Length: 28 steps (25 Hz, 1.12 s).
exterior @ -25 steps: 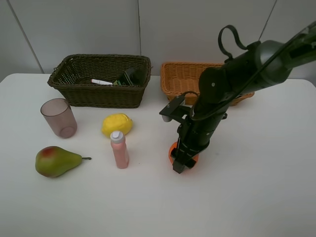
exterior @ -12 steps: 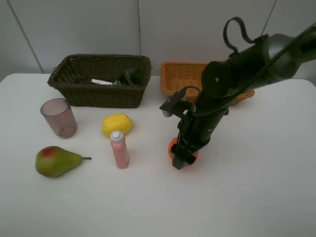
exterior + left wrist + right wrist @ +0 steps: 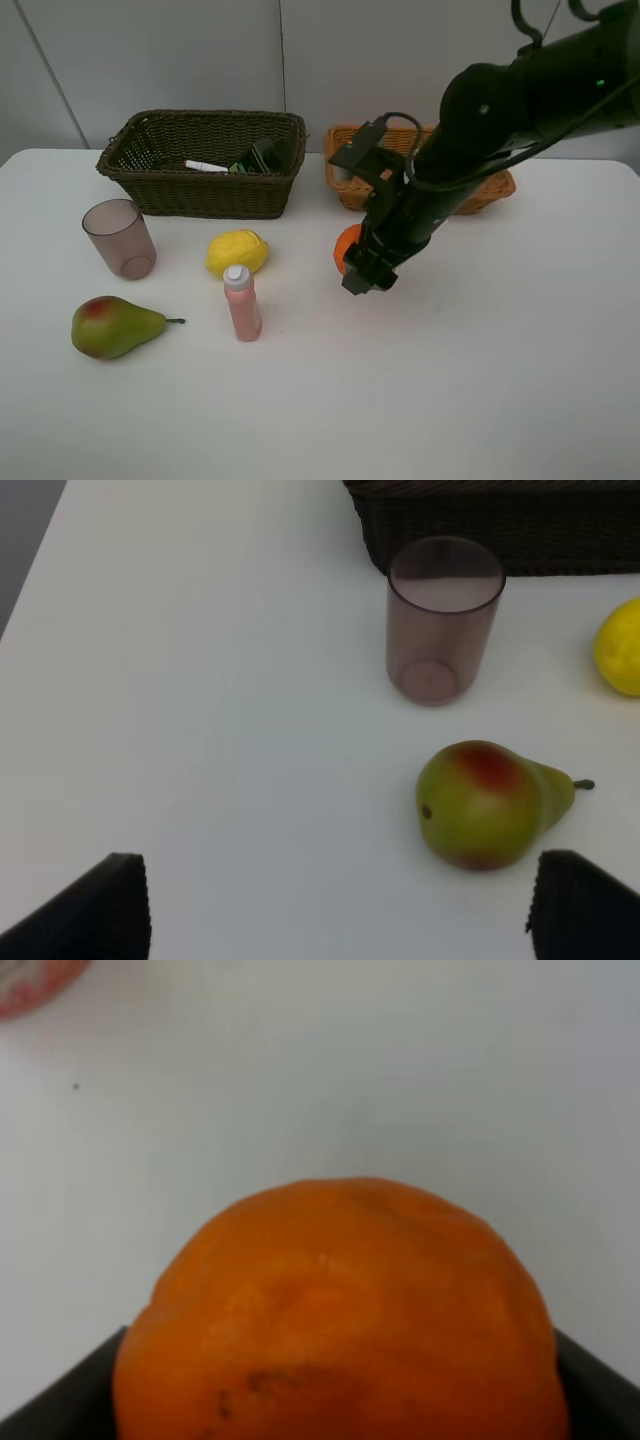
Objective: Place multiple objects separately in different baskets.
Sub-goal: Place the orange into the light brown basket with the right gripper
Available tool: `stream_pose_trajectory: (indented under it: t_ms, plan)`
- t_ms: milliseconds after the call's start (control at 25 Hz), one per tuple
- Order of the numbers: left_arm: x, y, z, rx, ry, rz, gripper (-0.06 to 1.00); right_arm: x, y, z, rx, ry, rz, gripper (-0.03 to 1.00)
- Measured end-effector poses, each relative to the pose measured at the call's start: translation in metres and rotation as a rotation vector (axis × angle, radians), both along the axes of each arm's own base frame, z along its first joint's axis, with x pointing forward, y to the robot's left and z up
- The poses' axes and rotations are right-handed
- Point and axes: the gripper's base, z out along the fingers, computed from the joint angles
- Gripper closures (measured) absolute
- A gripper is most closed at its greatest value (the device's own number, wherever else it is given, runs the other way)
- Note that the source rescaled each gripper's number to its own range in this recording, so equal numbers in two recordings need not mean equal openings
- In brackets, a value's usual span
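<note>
My right gripper is shut on the orange and holds it above the table; the orange fills the right wrist view. The lemon, pink bottle, pear and pinkish cup stand on the table at the left. The dark brown basket holds the white marker and a dark bottle. The orange-tan basket is behind my right arm. My left gripper is open above the table near the pear and cup. The avocado half is hidden.
The white table has its front and right areas bare. The lemon's edge and the dark basket's wall show in the left wrist view. A grey wall stands behind the baskets.
My right gripper has lifted the orange off the table and carried it up and back toward the orange-tan basket. The other objects have not moved.
</note>
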Motion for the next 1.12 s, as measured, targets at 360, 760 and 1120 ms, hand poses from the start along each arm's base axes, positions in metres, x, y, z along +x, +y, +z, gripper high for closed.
stream_pose_trajectory:
  t_ms: [360,760,1120]
  plan:
    - [0.000,0.000,0.000,0.000,0.000,0.000,-0.05,0.038,-0.004,0.046,0.117,-0.157,-0.096,0.28]
    - [0.000,0.000,0.000,0.000,0.000,0.000,-0.05,0.093,-0.028,0.070,0.208,-0.262,-0.281,0.28]
    - [0.000,0.000,0.000,0.000,0.000,0.000,-0.05,0.134,-0.048,0.030,0.200,-0.286,-0.370,0.28]
